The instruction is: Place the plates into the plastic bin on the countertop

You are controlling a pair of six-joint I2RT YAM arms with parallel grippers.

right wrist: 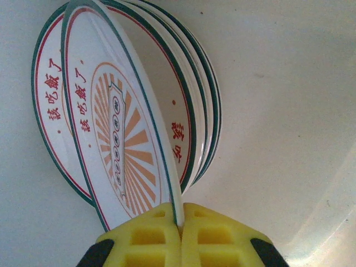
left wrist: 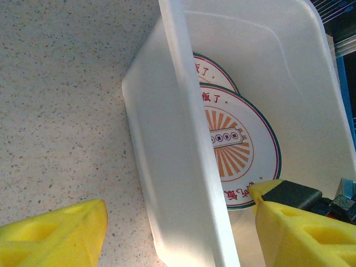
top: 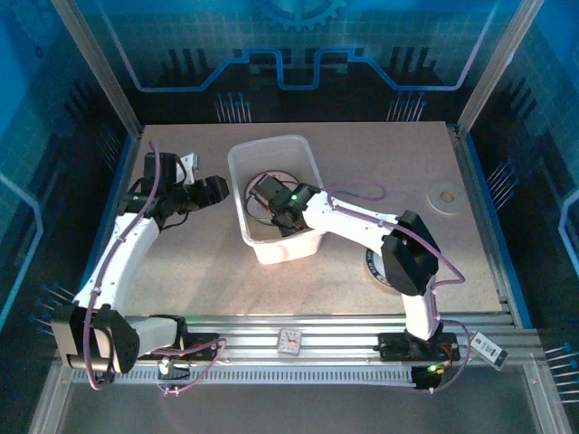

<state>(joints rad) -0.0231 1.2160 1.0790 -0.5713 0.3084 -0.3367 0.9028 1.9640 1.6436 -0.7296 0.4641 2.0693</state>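
The translucent plastic bin (top: 294, 154) stands mid-countertop (top: 199, 271). My right gripper (top: 270, 201) reaches down into it and is shut on the rim of a white plate with an orange sunburst (right wrist: 119, 133). That plate is tilted over several like plates (right wrist: 203, 100) stacked on the bin floor. My left gripper (top: 213, 190) is open beside the bin's left side. Its yellow fingers (left wrist: 55, 233) are in the air to the left of the bin. Two sunburst plates (left wrist: 233, 139) show inside. Another dark-rimmed plate (top: 374, 268) lies on the countertop, mostly under the right arm.
A small pale round disc (top: 443, 193) lies at the right of the countertop. A small white object (top: 187, 163) sits behind the left wrist. Aluminium rails (top: 289, 325) run along the near edge, and blue edging lines the sides.
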